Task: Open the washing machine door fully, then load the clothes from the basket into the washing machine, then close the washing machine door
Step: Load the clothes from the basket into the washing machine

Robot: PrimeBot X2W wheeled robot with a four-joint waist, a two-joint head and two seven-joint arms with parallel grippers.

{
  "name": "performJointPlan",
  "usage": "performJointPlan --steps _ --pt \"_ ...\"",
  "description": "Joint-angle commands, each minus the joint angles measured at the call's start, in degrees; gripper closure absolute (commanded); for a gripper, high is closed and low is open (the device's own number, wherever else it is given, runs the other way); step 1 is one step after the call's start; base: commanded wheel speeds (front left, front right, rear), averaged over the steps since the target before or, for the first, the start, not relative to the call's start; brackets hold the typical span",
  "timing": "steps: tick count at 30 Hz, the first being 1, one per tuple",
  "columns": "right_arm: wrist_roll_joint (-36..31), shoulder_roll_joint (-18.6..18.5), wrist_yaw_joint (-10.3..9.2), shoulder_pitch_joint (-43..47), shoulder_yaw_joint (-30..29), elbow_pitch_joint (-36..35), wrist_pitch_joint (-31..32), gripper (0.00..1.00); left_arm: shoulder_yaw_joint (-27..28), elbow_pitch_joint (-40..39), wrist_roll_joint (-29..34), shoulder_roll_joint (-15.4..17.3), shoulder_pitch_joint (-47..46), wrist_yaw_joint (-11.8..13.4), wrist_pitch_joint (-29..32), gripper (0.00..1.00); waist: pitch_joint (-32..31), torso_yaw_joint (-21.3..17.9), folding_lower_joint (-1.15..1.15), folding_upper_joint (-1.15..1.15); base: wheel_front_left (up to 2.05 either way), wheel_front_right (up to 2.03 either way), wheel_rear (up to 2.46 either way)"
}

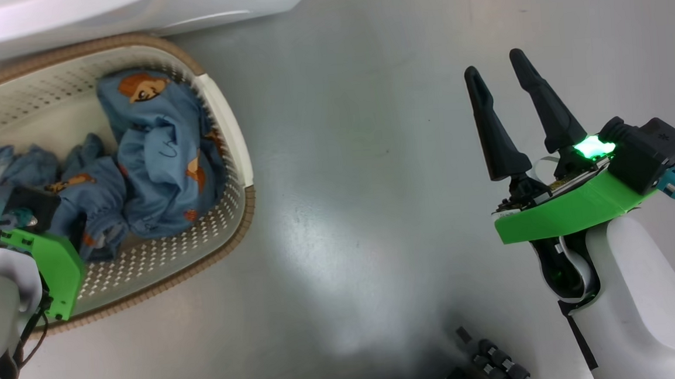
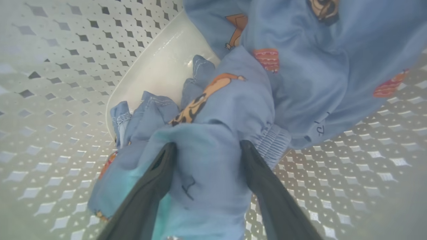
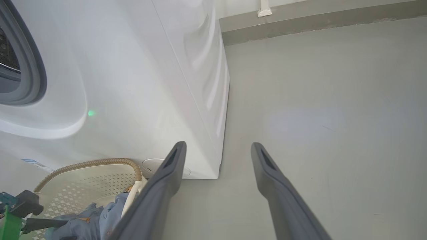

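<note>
My left gripper [image 2: 207, 146] was down inside the basket [image 1: 228, 120], at its near end. The fingers were spread wide and straddled a bunched fold of the clothes [image 2: 233, 110]. Cloth filled the gap between them, but the spread matched my idle hand's, so I judged it not yet pinched. Nothing was lifted.

The key relation was that the fold sat straight ahead of and between the left fingers, with no sideways offset. The garment's bulk ran away from them toward the basket's far end, roughly along the basket's long axis. Closing where they stood should have been enough to catch it.

My right gripper [image 1: 497, 65] was well outside the basket, off its right side over bare floor [image 1: 360, 182]. It was wide open and held nothing, so the left arm was clearly the nearer one.

The clothes were light blue thin fabric, crumpled and soft, with orange-brown cartoon prints. An elastic gathered cuff lay just beside one left finger. One heap rested against the basket's right wall and smaller wads lay in the middle. They looked likely to drag or snag each other when pulled.

The washing machine [image 3: 133, 83] stood just behind the basket's far rim. Its grey gasket [image 3: 36, 66] showed with no glass over the part visible, so I judged the door to be open.
</note>
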Motion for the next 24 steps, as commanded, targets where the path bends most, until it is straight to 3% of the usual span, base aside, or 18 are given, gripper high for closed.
performJointPlan --steps 1,2,3,6,15,24 --pt "-0.33 0.41 0.09 1.26 1.35 -1.33 -0.27 0.00 0.35 0.39 -0.78 2.51 -0.52 -0.08 0.20 0.00 0.29 -0.48 0.00 0.00 0.00 0.00 0.00" --pt "-0.28 0.45 0.09 1.24 1.44 -1.36 -0.27 0.00 -0.05 0.55 -1.13 2.63 -0.66 -0.08 0.37 0.12 0.34 -0.66 0.00 0.00 0.00 0.00 0.00" --pt "-0.23 0.49 0.09 1.21 1.52 -1.38 -0.27 0.00 -0.56 0.70 -1.37 2.73 -0.78 -0.08 0.70 0.47 0.38 -0.83 0.00 0.00 0.00 0.00 0.00" --pt "-0.16 0.58 0.09 1.12 1.61 -1.40 -0.27 0.00 -1.61 0.97 -2.39 3.00 -1.18 -0.08 1.08 1.00 0.43 -1.22 0.00 0.00 0.00 0.00 0.00" --pt "-0.35 0.80 0.09 1.05 0.65 -1.23 -0.27 0.00 -1.99 1.57 -7.18 2.42 -1.33 -0.08 0.40 1.00 -0.96 -0.93 0.00 0.00 0.00 0.00 0.00" --pt "-0.48 -0.45 0.09 2.68 -0.61 -0.68 -0.27 0.00 5.94 -1.00 -13.67 1.07 1.79 0.09 -1.94 1.00 -7.22 2.22 0.00 0.00 0.00 0.00 0.00"
